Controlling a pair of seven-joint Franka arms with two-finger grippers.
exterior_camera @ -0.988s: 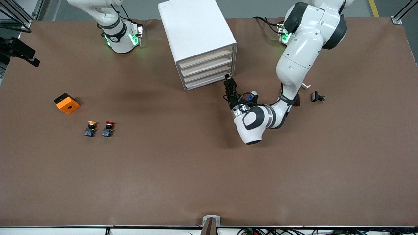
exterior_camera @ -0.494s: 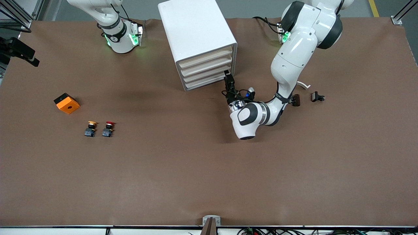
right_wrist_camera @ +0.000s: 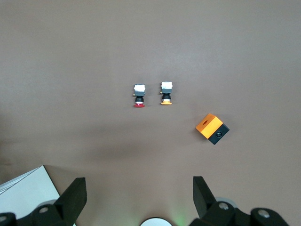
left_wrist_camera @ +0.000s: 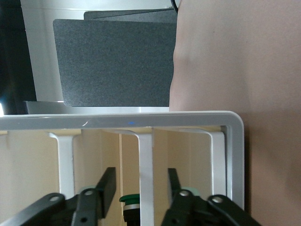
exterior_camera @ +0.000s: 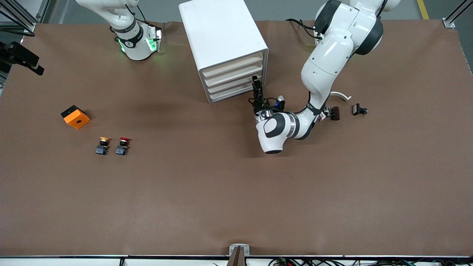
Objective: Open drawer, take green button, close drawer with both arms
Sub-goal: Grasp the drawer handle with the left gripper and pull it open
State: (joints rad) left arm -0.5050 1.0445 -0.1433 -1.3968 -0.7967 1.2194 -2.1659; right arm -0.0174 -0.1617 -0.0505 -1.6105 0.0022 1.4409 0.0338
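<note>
The white cabinet [exterior_camera: 221,33] stands at the robots' edge of the table, and the cream fronts of its four drawers [exterior_camera: 233,79] all sit flush. My left gripper [exterior_camera: 255,81] is open right in front of the drawer fronts, at their corner toward the left arm's end. In the left wrist view its fingers [left_wrist_camera: 106,181] straddle a white rail, and the green button [left_wrist_camera: 130,201] shows between them inside one drawer, half hidden by that rail. My right gripper [right_wrist_camera: 138,188] is open and empty, waiting high over the table near its base.
A yellow-capped button [exterior_camera: 104,145], a red-capped button [exterior_camera: 123,145] and an orange block [exterior_camera: 75,116] lie toward the right arm's end. Small dark parts [exterior_camera: 359,109] and a white curved piece [exterior_camera: 340,95] lie beside the left arm.
My left arm has swung toward the cabinet and brought its gripper up to the drawer fronts. The right arm has not moved.
</note>
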